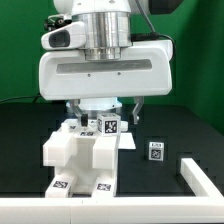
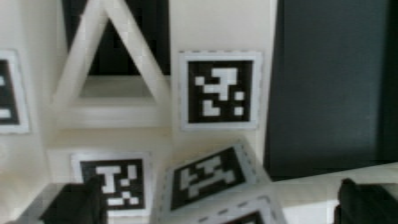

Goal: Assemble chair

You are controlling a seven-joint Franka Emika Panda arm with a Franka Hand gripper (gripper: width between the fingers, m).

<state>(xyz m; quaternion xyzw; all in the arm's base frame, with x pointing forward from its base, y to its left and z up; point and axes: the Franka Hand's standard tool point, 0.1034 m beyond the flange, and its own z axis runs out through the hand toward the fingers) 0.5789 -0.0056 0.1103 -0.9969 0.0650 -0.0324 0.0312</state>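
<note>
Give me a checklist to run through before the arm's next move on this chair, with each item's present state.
1. End effector open: ok. Its fingertips stand wide apart in the wrist view.
2. End effector above the chair assembly: ok, by the exterior view.
3. Fingertips free of contact with any part: cannot tell, since the wrist view is blurred.
4. Small tagged piece lying apart from the chair assembly, at the exterior view's right: ok.
5. Border rail well away from the end effector: ok.
</note>
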